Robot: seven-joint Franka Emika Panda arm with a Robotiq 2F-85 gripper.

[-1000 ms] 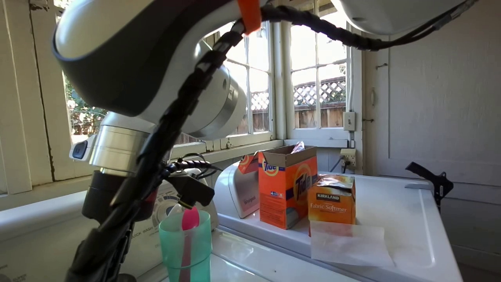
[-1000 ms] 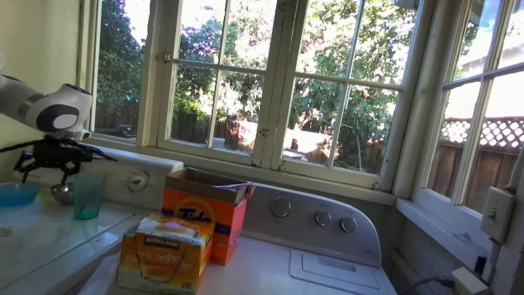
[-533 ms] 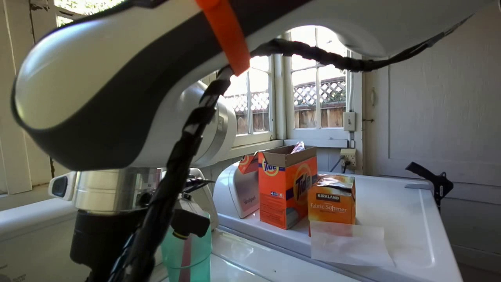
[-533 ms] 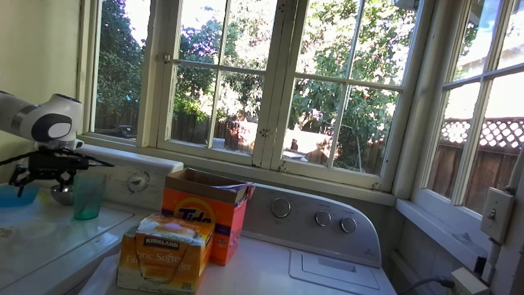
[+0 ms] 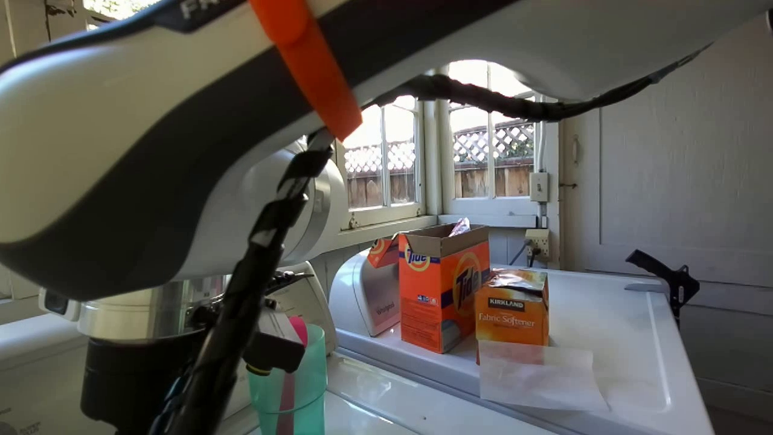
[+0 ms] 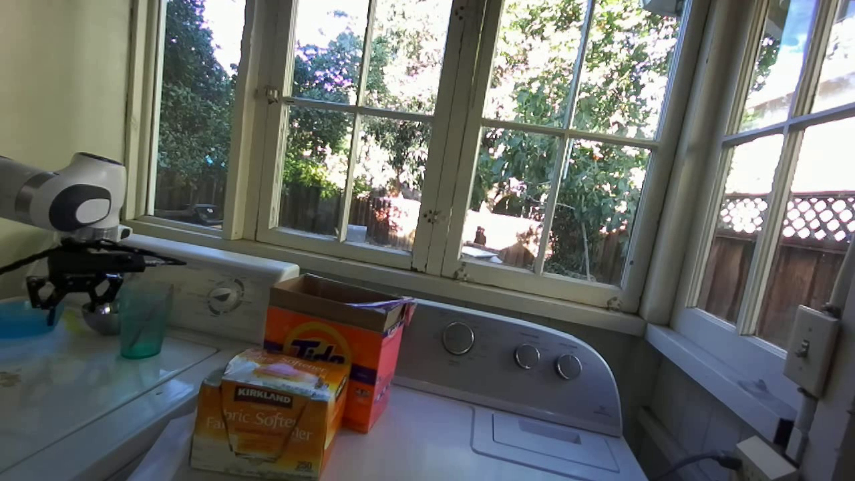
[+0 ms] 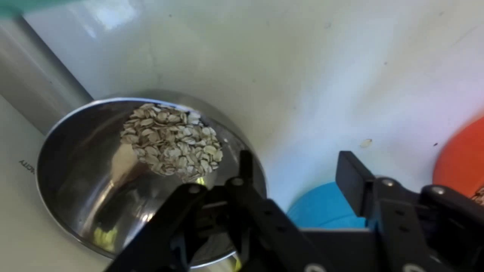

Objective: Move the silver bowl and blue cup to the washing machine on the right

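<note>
The silver bowl [image 7: 68, 177] holds oats. In an exterior view the bowl [image 6: 101, 323] sits on the left machine, behind the teal cup [image 6: 141, 331]. The see-through teal cup [image 5: 311, 393] has a pink spoon in it; its edge shows at the wrist view's top left corner. A blue round dish [image 7: 321, 206] lies beside the bowl, also at the left in an exterior view [image 6: 23, 319]. My gripper [image 7: 295, 156] is partly open with the silver bowl's rim between its pads. One finger is over the bowl's inside, the other outside its rim, above the blue dish. Contact cannot be told.
The right machine's white top [image 6: 427, 447] holds a Tide box [image 5: 444, 296] and a Kirkland fabric softener box [image 5: 513, 308] with a white sheet [image 5: 537, 377] in front. An orange dish [image 7: 463, 162] is at the wrist view's right edge. Control panels and windows stand behind.
The arm has come down and moved left in both exterior views. The gripper's fingers are closer together than half a second ago. The bowl, cup and boxes have not moved.
</note>
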